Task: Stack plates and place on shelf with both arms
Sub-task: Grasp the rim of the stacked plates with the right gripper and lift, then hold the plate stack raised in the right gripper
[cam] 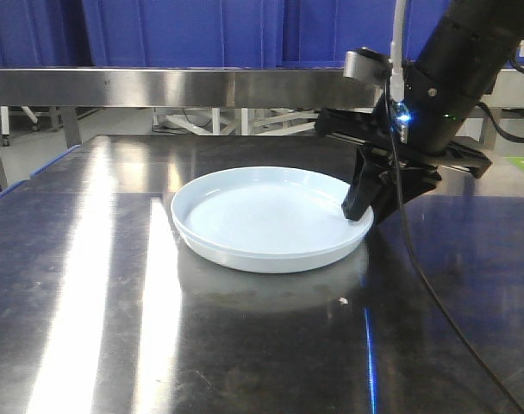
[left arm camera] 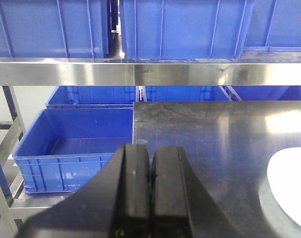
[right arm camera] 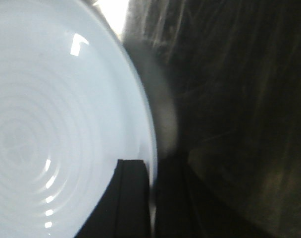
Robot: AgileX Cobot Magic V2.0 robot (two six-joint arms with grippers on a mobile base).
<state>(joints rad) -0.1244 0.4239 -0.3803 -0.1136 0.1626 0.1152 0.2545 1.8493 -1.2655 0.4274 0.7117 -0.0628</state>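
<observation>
A: Checking progress. Stacked yet?
B: Couldn't say. Saw only one plate (cam: 262, 216) outline, flat on the dark tabletop (cam: 115, 328), mid-table. Looked thick at the edge, maybe two nested, couldn't confirm. Not shelved, either way.
A: Right gripper (cam: 365, 210)?
B: Pinched onto the plate's right rim, one finger inside, one outside, hardly any gap. Not lifted.
A: Left gripper (left arm camera: 150, 158)?
B: Closed tight, fingers pressed together, held nothing. Hovered by the table's left edge, well apart from the plate. Probably needed on the opposite rim before any two-arm lift.
A: Further back?
B: Spotted the shelf (cam: 159, 86) front rail just behind the table, higher than the tabletop. Noted blue crates (cam: 184, 30) packed along the tier above it, plus an open crate (left arm camera: 66, 148) on a lower tier, left of the table.
A: In the way?
B: Judged the rail a lip to clear and the crates a squeeze for space. Flagged the right arm's cable (cam: 434, 293) trailing down over the tabletop too.
</observation>
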